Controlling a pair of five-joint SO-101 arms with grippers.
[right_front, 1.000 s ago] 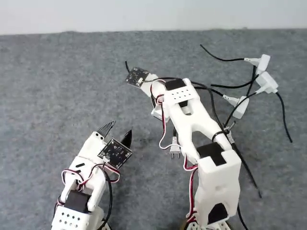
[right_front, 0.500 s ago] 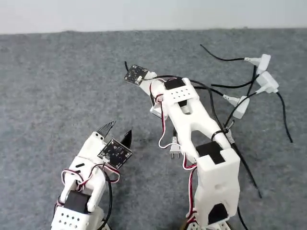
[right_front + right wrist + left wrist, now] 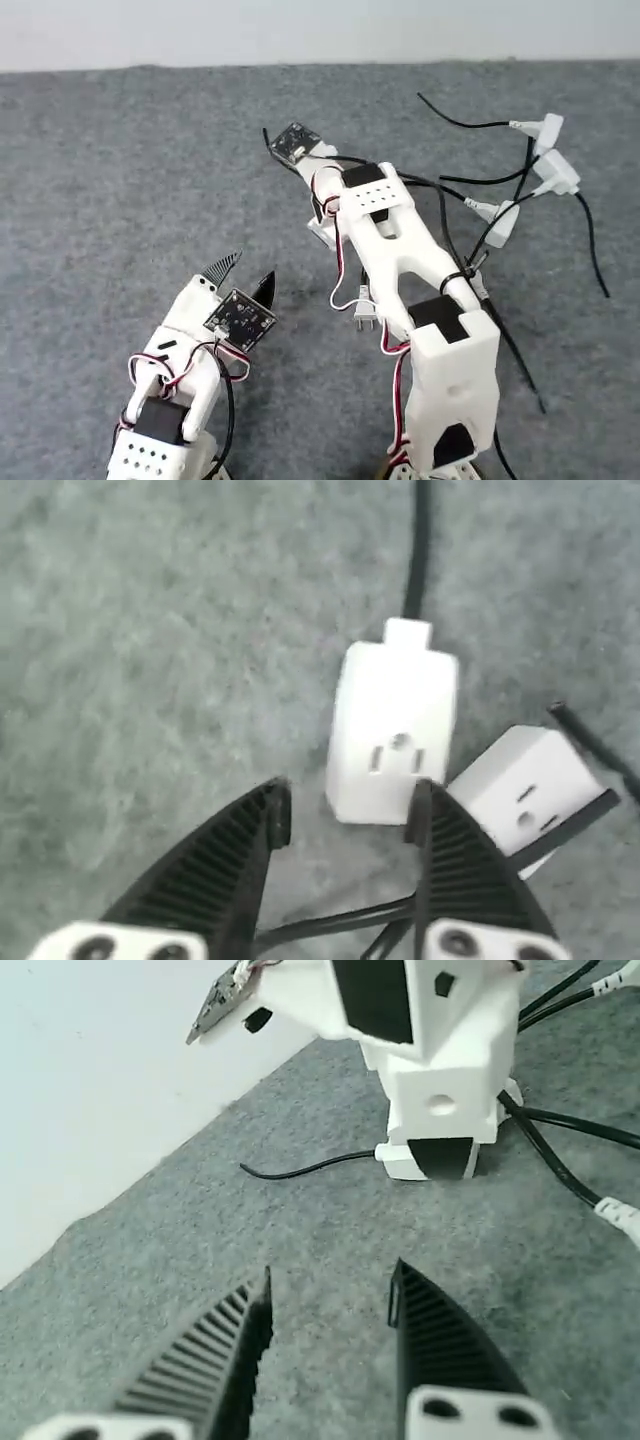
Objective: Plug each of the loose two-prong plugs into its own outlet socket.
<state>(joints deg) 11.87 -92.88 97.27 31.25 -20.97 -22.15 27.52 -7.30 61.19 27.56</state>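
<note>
Two-prong plug (image 3: 365, 316) down on the grey carpet (image 3: 120, 180), lying flat and loose, prongs bare, tucked just beside the right arm (image 3: 400, 250) and between the two arms.

That right arm stretches long up the middle of the table, wrist tipped down over the carpet. The left arm (image 3: 180, 370) sits low near the front edge, well apart from the plug.

Over on the far right side, three white blocks (image 3: 555, 172) on black cords lie near one another; what kind they are, hard to tell from up here.

Now the right gripper (image 3: 350, 788): fingers partly open, nothing between them, hanging over an outlet socket (image 3: 395, 730) that lies face up just past the fingertips, a black cord (image 3: 418, 550) running off its far end. A second socket (image 3: 525, 800) sits just beside it, partly behind one finger.

Left gripper (image 3: 332, 1272): fingers parted too, empty, bare carpet below.
</note>
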